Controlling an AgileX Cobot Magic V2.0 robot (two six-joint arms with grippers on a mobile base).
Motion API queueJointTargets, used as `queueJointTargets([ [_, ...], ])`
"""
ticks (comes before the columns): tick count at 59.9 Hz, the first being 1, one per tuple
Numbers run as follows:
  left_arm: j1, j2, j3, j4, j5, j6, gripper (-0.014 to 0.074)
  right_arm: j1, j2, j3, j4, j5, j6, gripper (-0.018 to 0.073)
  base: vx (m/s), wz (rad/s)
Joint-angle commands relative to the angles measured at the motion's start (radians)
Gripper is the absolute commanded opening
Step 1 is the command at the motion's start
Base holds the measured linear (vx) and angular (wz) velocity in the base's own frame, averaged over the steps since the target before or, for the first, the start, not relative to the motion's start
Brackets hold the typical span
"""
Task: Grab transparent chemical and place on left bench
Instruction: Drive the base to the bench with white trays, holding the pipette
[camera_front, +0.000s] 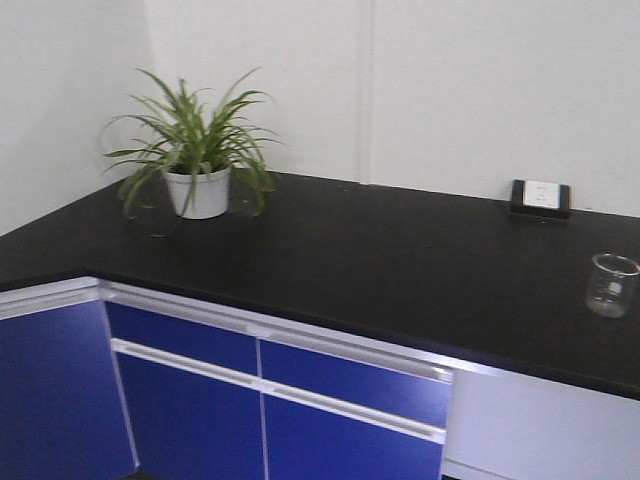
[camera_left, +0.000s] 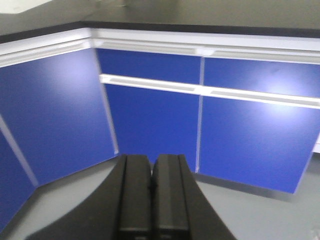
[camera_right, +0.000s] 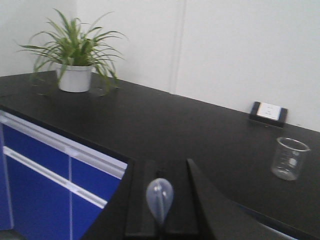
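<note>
The transparent chemical (camera_right: 159, 196) shows in the right wrist view as a whitish translucent dropper bulb sticking up between the black fingers. My right gripper (camera_right: 161, 164) is shut on its stem, which is hidden, and hangs just off the front edge of a black worktop (camera_right: 165, 130). In the left wrist view my left gripper (camera_left: 151, 159) is shut with nothing in it, low down and facing blue cabinet fronts (camera_left: 150, 120). The left bench is out of view. Neither gripper appears in the front view.
A black corner worktop (camera_front: 350, 260) carries a potted plant (camera_front: 197, 190) at the back left, a white wall socket (camera_front: 541, 197) at the back right and a clear glass beaker (camera_front: 611, 285) at the right. Blue cabinets (camera_front: 190, 400) stand beneath it, above grey floor (camera_left: 260, 215).
</note>
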Motion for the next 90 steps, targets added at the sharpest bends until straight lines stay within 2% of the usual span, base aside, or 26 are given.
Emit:
queueJointTargets([
  [1,-0.002,-0.019,0.016,-0.001,-0.078,-0.008,-0.0003,-0.002,0.003,-0.030,-0.003,-0.051,-0.009,-0.0003,-0.33,0.66],
  [50,-0.002,-0.019,0.016,-0.001,-0.078,-0.008,-0.0003,-0.002,0.003,-0.030,-0.003,-0.051,-0.009,-0.0003,-0.25,0.58],
  [90,-0.002,-0.019,0.016,-0.001,-0.078,-0.008,-0.0003,-0.002,0.003,-0.030,-0.003,-0.049,-0.009,-0.0003,-0.03,0.65],
])
